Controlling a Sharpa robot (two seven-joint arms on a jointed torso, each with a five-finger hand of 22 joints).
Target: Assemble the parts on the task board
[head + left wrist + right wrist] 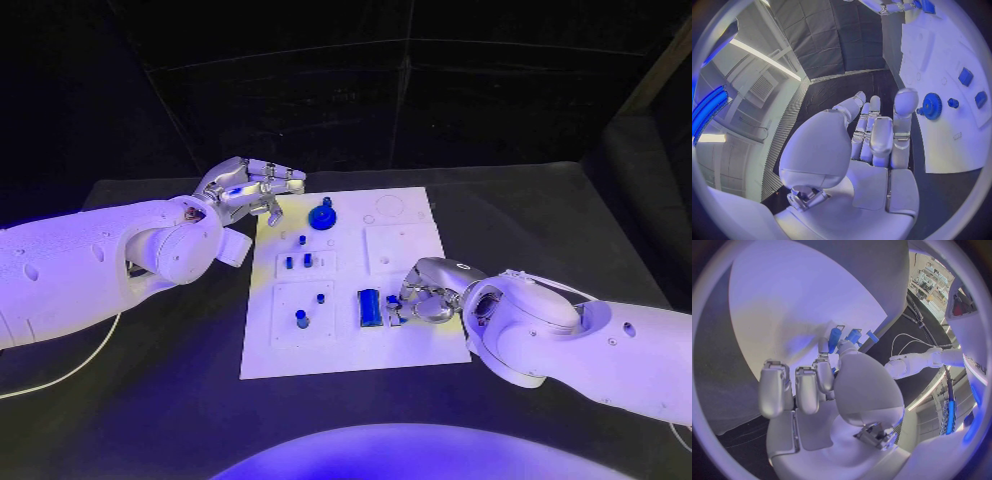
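Task board [411, 345] lying white and flat in the middle of the black counter [577, 215], no legible brand, label or writing anywhere on it. Blue gear [323, 215] seated near the far left corner of the board, small blue pegs [297, 262] standing in a recessed panel just below it, two more pegs [302, 318] in the panel nearer the robot. Long blue block [369, 306] lying near the board's middle, just beside the right robot hand [426, 295]. Left robot hand [254, 186] poised off the board's far left corner, fingers loosely bent and close together, holding nothing; in the left wrist view, fingers [903, 112] partly bent and close together, palm bare, gear [931, 105] close beyond the fingertips but apart from them. Right robot hand held well above the board's right-centre, fingers curled down toward the surface; in the right wrist view, small blue parts [844, 337] visible at the fingertips, seemingly pinched there, though too crowded to tell for sure. Left arm reaching in along the board's left edge, right arm bent in from the near right.
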